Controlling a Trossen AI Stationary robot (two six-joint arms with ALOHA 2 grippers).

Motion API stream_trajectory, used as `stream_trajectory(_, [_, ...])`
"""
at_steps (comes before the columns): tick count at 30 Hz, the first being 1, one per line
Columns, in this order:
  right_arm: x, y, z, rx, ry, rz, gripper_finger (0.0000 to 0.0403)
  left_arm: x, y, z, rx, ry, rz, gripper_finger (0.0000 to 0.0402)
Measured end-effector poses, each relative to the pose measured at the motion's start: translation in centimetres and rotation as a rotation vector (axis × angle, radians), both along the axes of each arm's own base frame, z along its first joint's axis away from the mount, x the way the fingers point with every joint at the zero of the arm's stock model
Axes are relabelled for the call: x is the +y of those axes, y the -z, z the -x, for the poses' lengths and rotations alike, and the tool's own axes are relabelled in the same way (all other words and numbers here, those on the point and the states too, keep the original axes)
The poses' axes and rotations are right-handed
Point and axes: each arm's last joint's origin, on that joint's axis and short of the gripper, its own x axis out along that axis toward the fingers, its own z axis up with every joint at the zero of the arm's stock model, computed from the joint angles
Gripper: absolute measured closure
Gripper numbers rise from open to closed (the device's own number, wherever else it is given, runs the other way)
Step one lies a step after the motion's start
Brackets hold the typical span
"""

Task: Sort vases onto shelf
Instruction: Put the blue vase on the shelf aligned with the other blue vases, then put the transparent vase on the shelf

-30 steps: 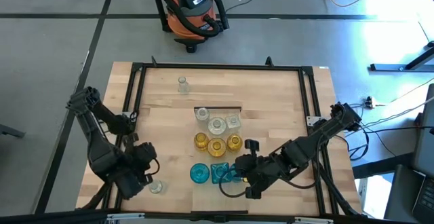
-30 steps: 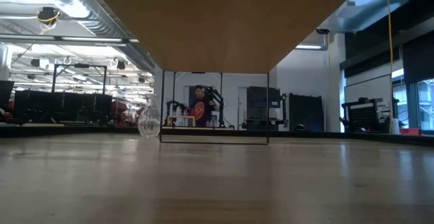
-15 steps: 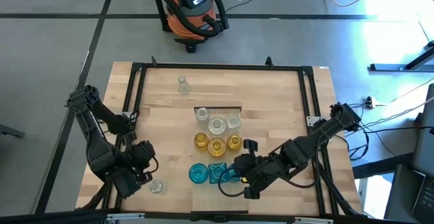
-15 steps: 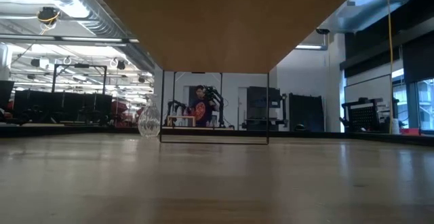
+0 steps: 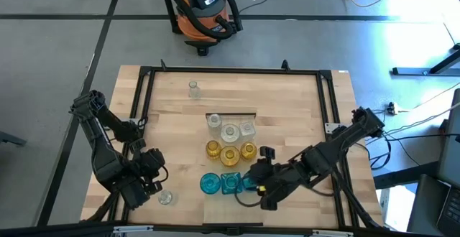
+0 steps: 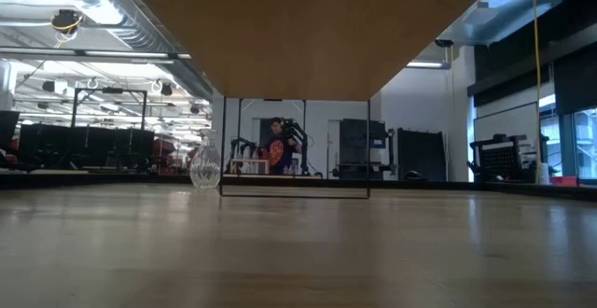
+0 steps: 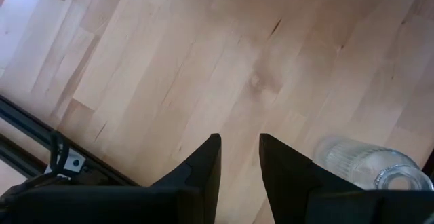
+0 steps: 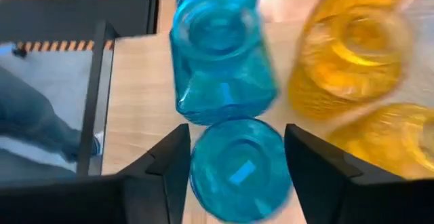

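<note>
The right gripper straddles a round teal vase with its fingers spread clear of the glass, apparently just setting it at the shelf's near end to fill the teal row beside a square teal vase. The left gripper, narrowly parted and empty, hovers by a clear vase near the table's front-left edge. Beyond come the amber and clear rows, tightly packed, while another clear vase stands alone on roomy far boards.

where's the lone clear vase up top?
High view: the clear vase stands alone near the table's far edge, left of centre, beyond the shelf and its vase cluster.
</note>
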Motion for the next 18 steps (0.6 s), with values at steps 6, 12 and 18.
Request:
stream_trajectory(6, [-0.8,-1.4,3.6,0.083,0.131,-0.022,0.0203,0.0,0.0,0.0,-0.009,0.0,-0.006,0.0308])
stream_trajectory(12, [1.9,0.9,7.4,0.24,0.158,0.021,0.0205,0.1,-0.1,-0.1,-0.036,0.003,-0.025,0.0308])
stream_trajectory(18, [2.9,3.7,8.1,0.315,0.232,-0.023,0.0205,0.3,-0.1,-0.4,-0.051,-0.003,-0.041,0.0308])
